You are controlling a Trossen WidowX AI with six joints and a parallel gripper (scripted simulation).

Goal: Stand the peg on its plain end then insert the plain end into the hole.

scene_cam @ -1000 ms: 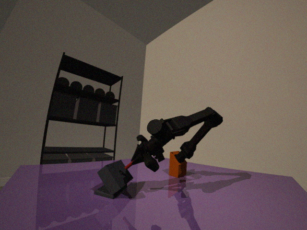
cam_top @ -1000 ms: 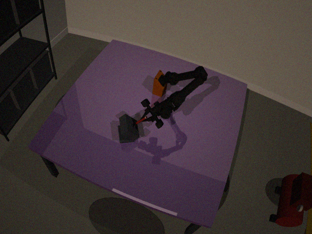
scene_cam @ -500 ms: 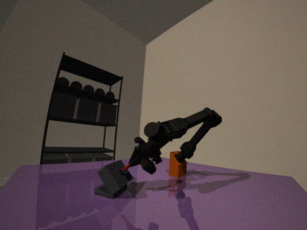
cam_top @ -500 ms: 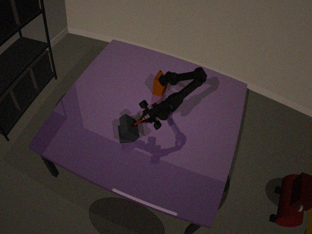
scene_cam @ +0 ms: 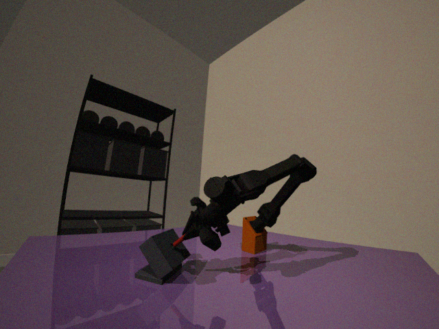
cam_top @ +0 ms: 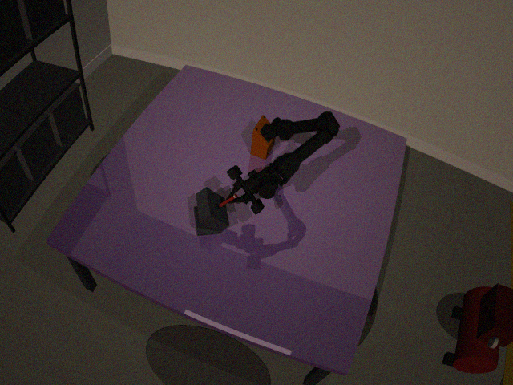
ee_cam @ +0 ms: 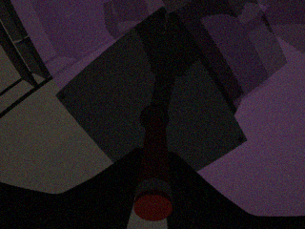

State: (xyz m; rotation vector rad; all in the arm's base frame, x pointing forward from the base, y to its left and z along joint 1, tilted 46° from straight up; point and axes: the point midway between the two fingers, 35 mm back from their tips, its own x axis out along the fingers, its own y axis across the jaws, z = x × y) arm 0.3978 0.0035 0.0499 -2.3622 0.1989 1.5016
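Observation:
The red peg (cam_top: 225, 202) (scene_cam: 178, 240) (ee_cam: 154, 138) is held slanting down toward the dark grey sloped panel (cam_top: 219, 216) (scene_cam: 173, 256) (ee_cam: 105, 100). Its banded end points back toward the arm; the band looks greyish in the wrist view. My gripper (cam_top: 232, 199) (scene_cam: 186, 235) (ee_cam: 154, 156) is shut on the peg, a little off the panel face. The peg's plain end meets the face at the dark round hole (ee_cam: 143, 116), and the peg looks roughly square to the face. How far the tip is inside is hidden.
The orange block (cam_top: 260, 144) (scene_cam: 252, 240) stands by the arm's base on the purple table (cam_top: 323, 249) (scene_cam: 319, 301). The panel has a low dark foot (scene_cam: 150, 275). A dark shelf rack (cam_top: 39, 74) (scene_cam: 116, 173) stands beyond the table.

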